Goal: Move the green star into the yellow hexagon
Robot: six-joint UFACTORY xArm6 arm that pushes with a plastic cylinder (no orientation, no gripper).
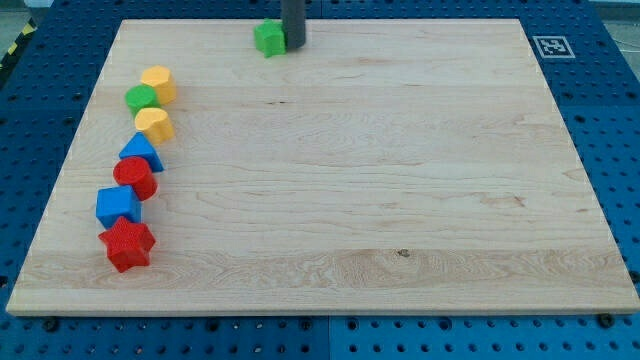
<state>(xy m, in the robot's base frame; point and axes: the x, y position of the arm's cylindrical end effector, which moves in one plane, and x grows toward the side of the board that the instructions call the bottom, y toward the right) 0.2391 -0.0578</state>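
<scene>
One view: a single camera frame is given, and everything below is read from it.
Worktop (400,180): a pale wooden board is laid on a blue perforated base; a printed marker (549,46) is fixed at its corner at the view's top right.
My tip (293,46): the dark rod is seen coming down at the view's top edge, and its end is set just beside, seemingly touching, the green star on that block's right side.
Jaws: none are fitted to this rod, so no open or closed state can be told.
Green star (269,38): the task's block is found near the top edge, well apart from the other blocks; its star shape is only roughly made out.
Yellow hexagon (158,82): this is taken as the goal, at the head of the column at the view's left; a green round block (142,98) is pressed against its lower left.
Second yellow block (154,124): a heart shape is placed just below, so the goal is told apart by its shape.
Column below: a blue triangle (141,152), red round block (134,176), blue block (118,205) and red star (127,244) are lined up downward.
Placement reason: the tip is judged to be set on the right so that a leftward, slightly downward push is delivered.
</scene>
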